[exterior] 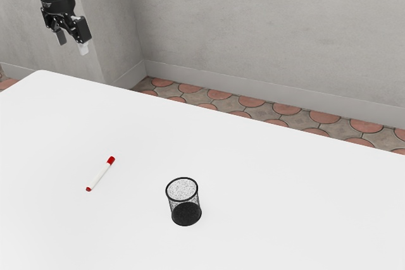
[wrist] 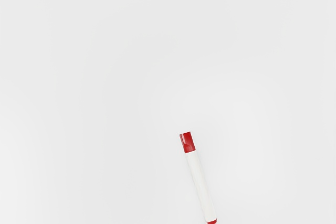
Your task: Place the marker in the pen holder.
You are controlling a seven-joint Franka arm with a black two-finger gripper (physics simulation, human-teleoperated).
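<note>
The red-capped marker (exterior: 100,174) lay on the white table (exterior: 266,175), apart from the upright pen holder (exterior: 185,214) and well below the raised gripper (exterior: 73,47), whose fingers stood spread with nothing held between them.

A slim white cylindrical marker with a red cap (wrist: 200,184) lay tilted on the smooth white surface (wrist: 105,77), lower right of centre, cap uppermost.

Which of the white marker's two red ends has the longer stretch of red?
The end of the white marker nearer the grey wall: its red cap is plainly longer than the short red tip at the opposite end.
</note>
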